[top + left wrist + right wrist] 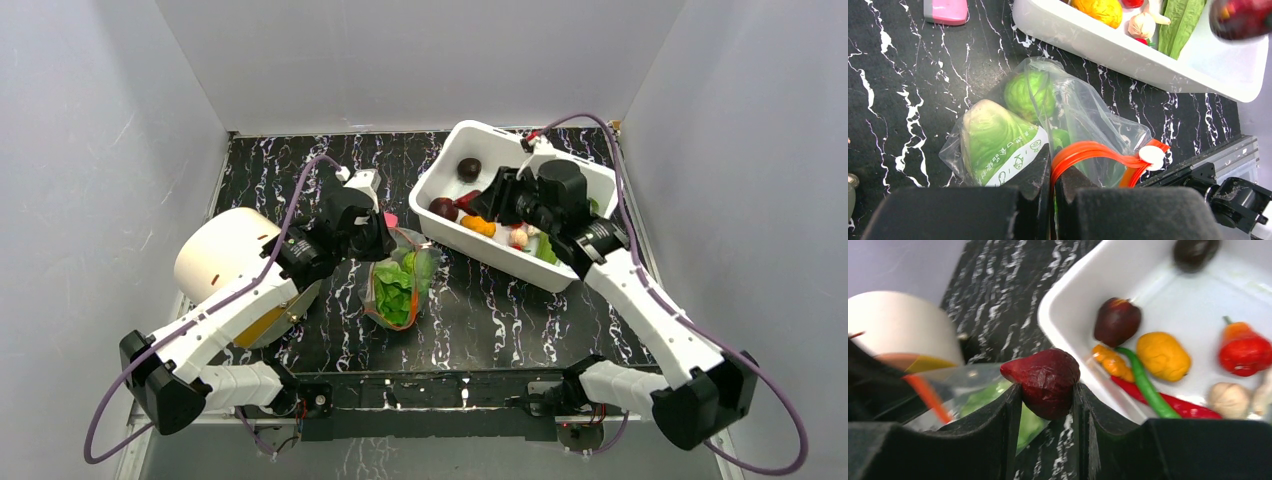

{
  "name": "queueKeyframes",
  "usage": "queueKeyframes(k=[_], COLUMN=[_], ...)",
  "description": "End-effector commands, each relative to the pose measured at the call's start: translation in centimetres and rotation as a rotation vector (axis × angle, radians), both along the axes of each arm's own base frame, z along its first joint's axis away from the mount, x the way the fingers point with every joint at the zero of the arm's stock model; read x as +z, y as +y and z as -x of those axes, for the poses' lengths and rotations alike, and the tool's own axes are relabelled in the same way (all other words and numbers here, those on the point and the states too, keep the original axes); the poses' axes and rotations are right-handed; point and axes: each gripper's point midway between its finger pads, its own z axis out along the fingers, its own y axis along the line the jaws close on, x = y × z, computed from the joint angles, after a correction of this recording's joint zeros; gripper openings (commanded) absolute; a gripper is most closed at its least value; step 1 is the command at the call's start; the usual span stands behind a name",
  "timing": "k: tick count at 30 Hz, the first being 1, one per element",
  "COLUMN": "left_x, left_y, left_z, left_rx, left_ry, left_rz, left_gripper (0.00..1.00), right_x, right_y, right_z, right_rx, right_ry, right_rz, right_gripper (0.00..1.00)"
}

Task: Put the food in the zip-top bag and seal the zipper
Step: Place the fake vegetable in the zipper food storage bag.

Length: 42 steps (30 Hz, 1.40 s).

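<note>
- The zip-top bag (pixel 400 290) is lying on the dark marbled table (pixel 500 320) between the two arms, its long axis running near to far. The cabbage (pixel 993 142) and the green ball (pixel 1028 92) are sitting inside it.
- At the bag's far end the left gripper (pixel 1052 170) is pinching the zipper (pixel 1088 150), with its fingers pressed together on the orange-red strip. The strip is arching into a loop, so the mouth seems to be standing partly open.
- Farther out and to the right, the right gripper (pixel 1047 390) is clamping a dark red piece (pixel 1045 375) between its fingers. It is hanging by the near-left rim of the white tub (pixel 1048 320).
- From that gripper the bag's mouth is lying to the left and a little nearer, with the tub's rim between them. The right arm is carrying the load, so the coming move probably depends on bringing the piece leftward over the held loop.
- Farthest off, more food is waiting in the tub, including an orange piece (pixel 1163 356), a dark purple round (pixel 1118 321) and a long green pod (pixel 1145 385).
</note>
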Motion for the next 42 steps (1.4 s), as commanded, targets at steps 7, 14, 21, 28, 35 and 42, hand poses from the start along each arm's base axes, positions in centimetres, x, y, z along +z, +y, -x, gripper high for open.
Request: queueKeyframes(k=[7,14,21,28,35,42], left_x=[1.8,2.0,1.7,1.7,1.7,1.4], left_y=[-1.1,-2.2,-2.0,-2.1,-2.2,-1.9], left_z=[-0.7,-0.2,0.0,0.2,0.2,0.2], left_rx=[0.013,0.003,0.007,0.010,0.006,0.007], left_ry=[-0.027,0.010,0.026,0.037,0.042,0.040], left_rz=[0.070,0.146,0.142,0.148,0.151,0.138], left_gripper=[0.00,0.00,0.00,0.00,0.00,0.00], right_x=[6.9,7.8,5.5,3.3,0.6,1.2], right_y=[6.9,9.8,12.0,14.0,14.1,13.8], right_z=[10.5,13.6,14.7,15.6,14.7,14.0], right_rx=[0.470,0.581,0.597,0.605,0.533,0.503], right_ry=[-0.063,-0.059,0.016,0.079,0.130,0.110], right_rz=[-0.374,-0.391,-0.389,-0.362,-0.255,-0.214], right_gripper=[0.25,0.26,0.26,0.27,0.41,0.54])
